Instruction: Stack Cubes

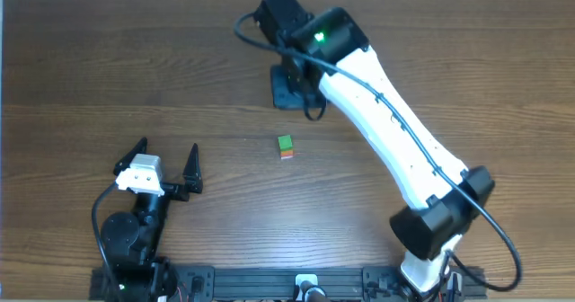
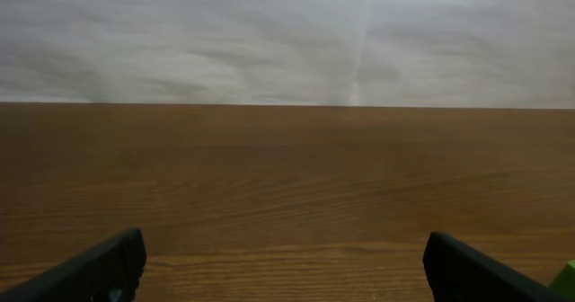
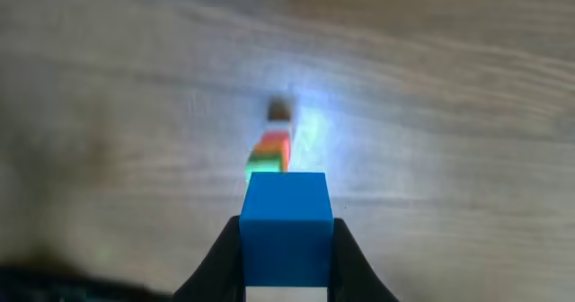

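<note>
A solid blue cube (image 3: 286, 219) sits closest to the right wrist camera, clamped between the two dark fingers of the right gripper (image 3: 287, 241), one finger pressed against each of its opposite sides. Past the blue cube, lower down on the brown wood-grain table (image 1: 90, 68), is a small stack of cubes: a green cube (image 3: 264, 164) resting on top of an orange cube (image 3: 274, 143), with red and white layers below. In this view a bright patch of light falls on the table just beside the stack. Just past the stack is a small dark speck, too blurred to identify. From overhead, the green cube (image 1: 285, 142) and the orange cube (image 1: 287, 155) beneath it sit near the middle of the table, well apart from both arm bases. The white right arm stretches from its base at the lower right diagonally up across the table, and its gripper (image 1: 292, 86) shows farther up the picture than the stack. The left gripper (image 1: 166, 154) is low on the left side of the table, close to its own base and well away from the cubes. Its two black fingers are spread wide and hold nothing. In the left wrist view, the left gripper (image 2: 283, 245) faces across bare wood toward a pale grey wall.
</note>
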Controlling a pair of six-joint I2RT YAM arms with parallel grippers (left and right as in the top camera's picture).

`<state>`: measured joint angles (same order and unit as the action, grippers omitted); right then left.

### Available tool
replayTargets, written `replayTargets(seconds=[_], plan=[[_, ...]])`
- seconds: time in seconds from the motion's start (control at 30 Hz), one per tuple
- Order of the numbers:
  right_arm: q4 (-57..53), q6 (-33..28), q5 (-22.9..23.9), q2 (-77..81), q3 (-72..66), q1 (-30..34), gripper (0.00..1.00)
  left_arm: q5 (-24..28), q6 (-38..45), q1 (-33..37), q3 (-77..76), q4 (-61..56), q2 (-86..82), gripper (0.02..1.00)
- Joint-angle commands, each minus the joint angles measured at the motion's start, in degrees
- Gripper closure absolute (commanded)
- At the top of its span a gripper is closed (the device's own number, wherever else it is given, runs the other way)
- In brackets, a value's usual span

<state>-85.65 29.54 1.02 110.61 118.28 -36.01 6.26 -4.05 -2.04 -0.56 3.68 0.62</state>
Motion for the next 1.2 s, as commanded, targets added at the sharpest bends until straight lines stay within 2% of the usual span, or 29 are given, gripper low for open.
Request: replayTargets(seconds=[0.03,0.13,0.33,0.57,1.2], plan=[[-4.0,0.4,0.9,-1.1,0.1,-4.6,0.989,0.7,0.6,0.5,0.2,0.2,-0.2,0.018],[-5.1,2.7,3.3,-1.1,-1.1,-7.2,0.989,0.7,0.6,0.5,0.2,0.2,-0.2,0.020],[-1.9,5.3,2.9,-1.1,-7.3,-10.2,0.991,0.7,0.6,0.5,0.2,0.2,-0.3,0.018],[4.4,5.3,0.3,-1.1,-15.2,-10.3,0.991,0.7,0.6,0.5,0.2,0.2,-0.2,0.018],[12.5,4.1,1.1,-1.1,-20.9,-9.2,0.987,0.7,0.6,0.5,0.2,0.2,-0.2,0.020]])
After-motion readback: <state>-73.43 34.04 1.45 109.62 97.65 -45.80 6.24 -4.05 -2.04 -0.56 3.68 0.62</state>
